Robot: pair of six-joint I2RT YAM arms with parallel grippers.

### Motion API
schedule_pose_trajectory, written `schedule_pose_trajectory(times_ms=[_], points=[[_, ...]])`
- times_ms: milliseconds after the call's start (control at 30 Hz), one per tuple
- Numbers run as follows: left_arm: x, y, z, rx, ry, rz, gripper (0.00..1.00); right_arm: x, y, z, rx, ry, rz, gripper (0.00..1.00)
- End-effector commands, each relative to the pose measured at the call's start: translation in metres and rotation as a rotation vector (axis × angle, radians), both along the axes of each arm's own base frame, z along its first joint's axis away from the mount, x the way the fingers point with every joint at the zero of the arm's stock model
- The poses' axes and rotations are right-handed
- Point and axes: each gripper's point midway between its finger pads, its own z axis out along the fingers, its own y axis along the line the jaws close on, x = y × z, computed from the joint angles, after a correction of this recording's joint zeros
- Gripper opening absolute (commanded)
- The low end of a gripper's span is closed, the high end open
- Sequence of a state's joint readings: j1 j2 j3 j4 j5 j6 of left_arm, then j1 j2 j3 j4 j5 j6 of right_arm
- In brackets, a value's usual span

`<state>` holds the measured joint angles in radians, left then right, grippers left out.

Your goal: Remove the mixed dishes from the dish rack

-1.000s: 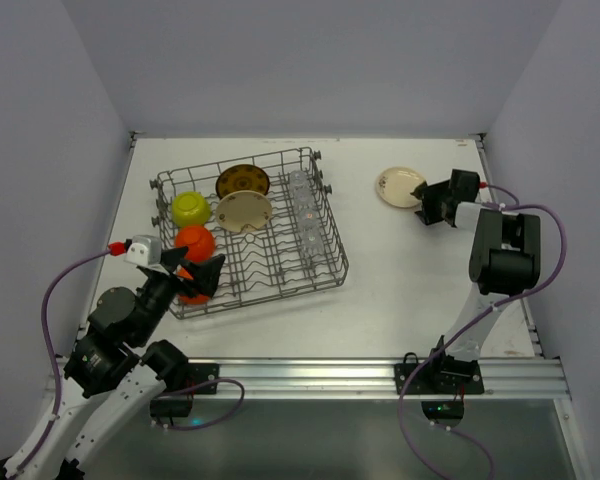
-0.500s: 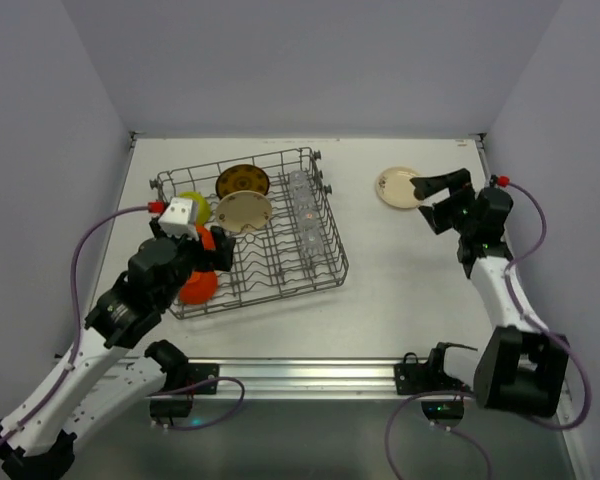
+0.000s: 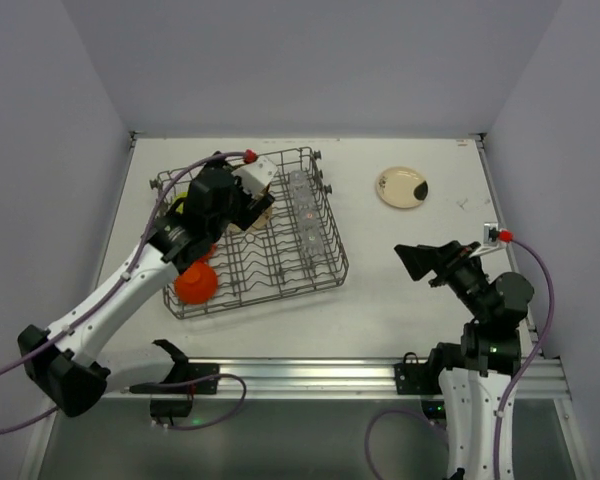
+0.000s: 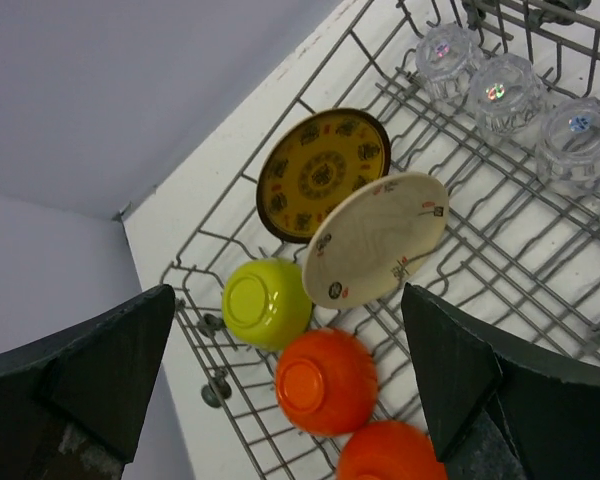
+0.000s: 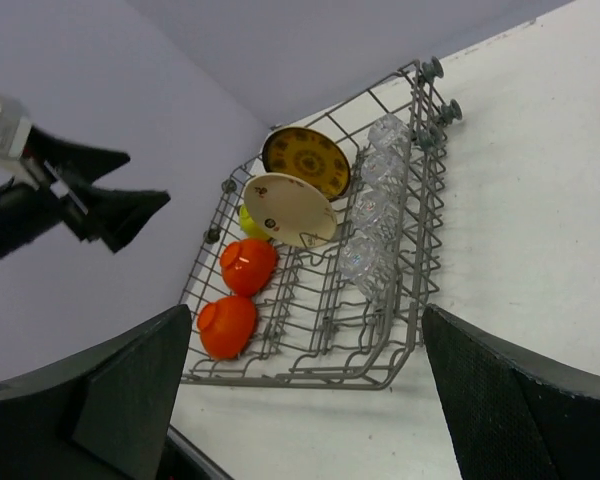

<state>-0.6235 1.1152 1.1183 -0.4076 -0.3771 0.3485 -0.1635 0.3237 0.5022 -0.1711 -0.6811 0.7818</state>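
Over the far-left part of the dish rack (image 3: 280,270) my left jaws hang wide open and empty; my right jaws, also wide open and empty, are well to the right of it. I would straddle the top rim of the leaning cream plate (image 4: 375,240) inside the rack, then lift straight up. Its small marks I cannot read.

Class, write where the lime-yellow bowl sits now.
Left wrist view: the lime-yellow bowl sits on the left side of the dish rack, next to the cream plate, between the brown-gold plate and an orange bowl.
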Motion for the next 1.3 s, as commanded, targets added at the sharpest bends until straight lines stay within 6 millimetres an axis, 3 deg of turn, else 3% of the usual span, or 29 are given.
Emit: schedule_pose_trajectory(times_ms=[0, 200, 300, 500, 667, 967, 1200, 1267], points=[[0.03, -0.004, 0.01, 0.204, 0.023, -0.085, 1.0, -0.02, 0.0, -0.009, -0.115, 0.039, 0.016, 0.99], [0.05, -0.001, -0.044, 0.264, 0.284, -0.133, 0.99, -0.028, 0.008, -0.004, -0.114, 0.039, 0.066, 0.99], [0.047, -0.006, -0.074, 0.27, 0.397, -0.165, 0.98, -0.029, 0.01, -0.004, -0.109, 0.042, 0.083, 0.99], [0.068, 0.009, -0.111, 0.375, 0.413, -0.083, 0.98, -0.03, 0.014, -0.005, -0.098, 0.038, 0.114, 0.99], [0.086, 0.014, -0.129, 0.418, 0.396, -0.05, 0.97, -0.028, 0.014, -0.008, -0.092, 0.041, 0.117, 0.99], [0.104, 0.013, -0.136, 0.449, 0.359, -0.061, 0.89, -0.023, 0.015, -0.01, -0.071, 0.052, 0.125, 0.99], [0.107, 0.006, -0.139, 0.442, 0.353, -0.107, 0.67, -0.022, 0.015, -0.014, -0.067, 0.058, 0.131, 0.99], [0.106, 0.006, -0.144, 0.453, 0.37, -0.121, 0.51, -0.021, 0.015, -0.015, -0.066, 0.059, 0.131, 0.99]])
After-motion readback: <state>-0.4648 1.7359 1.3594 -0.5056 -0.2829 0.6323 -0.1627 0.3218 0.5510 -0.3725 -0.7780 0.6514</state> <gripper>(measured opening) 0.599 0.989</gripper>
